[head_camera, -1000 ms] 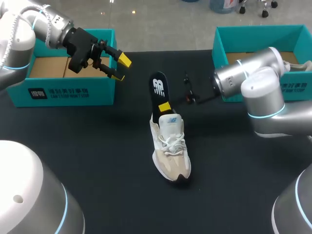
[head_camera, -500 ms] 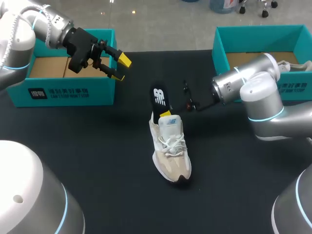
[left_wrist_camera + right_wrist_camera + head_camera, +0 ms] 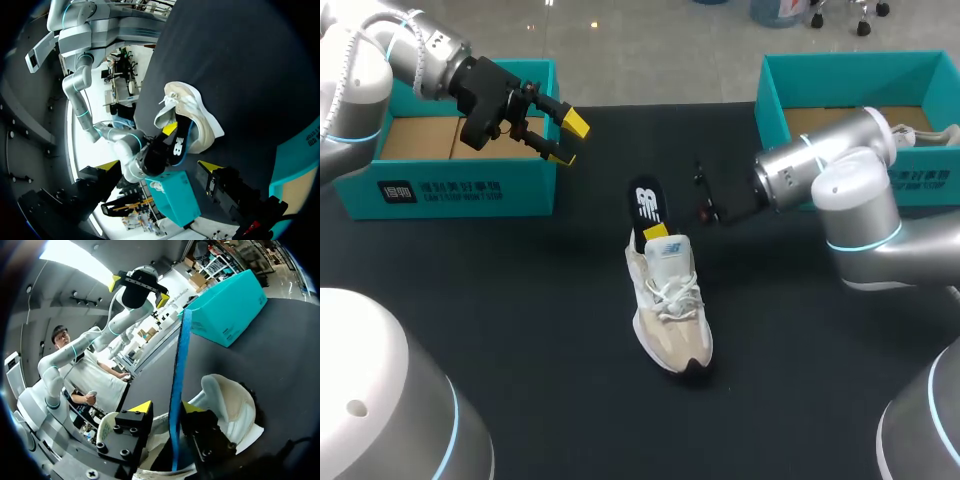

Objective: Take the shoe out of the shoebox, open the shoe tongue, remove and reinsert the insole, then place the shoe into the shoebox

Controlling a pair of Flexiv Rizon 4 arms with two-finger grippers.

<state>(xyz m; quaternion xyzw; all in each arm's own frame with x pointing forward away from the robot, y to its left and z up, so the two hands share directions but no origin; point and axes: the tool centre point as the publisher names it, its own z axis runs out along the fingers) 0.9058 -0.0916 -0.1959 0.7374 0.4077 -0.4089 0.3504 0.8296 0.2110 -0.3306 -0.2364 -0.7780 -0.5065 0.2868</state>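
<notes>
A white and beige shoe (image 3: 670,310) lies in the middle of the black table (image 3: 520,290), toe toward me. A black insole (image 3: 646,207) with a blue edge (image 3: 177,385) stands upright in its heel opening. My right gripper (image 3: 656,232) is at the insole just above the shoe collar. In the right wrist view its fingers stand slightly apart with the thin insole between them, one pad clear of it, so it is open. My left gripper (image 3: 565,137) hangs open and empty by the left box, far from the shoe (image 3: 192,117).
A teal shoebox (image 3: 460,160) stands at the back left under my left arm. A second teal shoebox (image 3: 850,80) stands at the back right, behind my right arm, with something pale (image 3: 932,136) inside it.
The insole has sunk lower into the shoe, with my right gripper going down along it. The right fingers closed, then parted. My left arm has not moved.
</notes>
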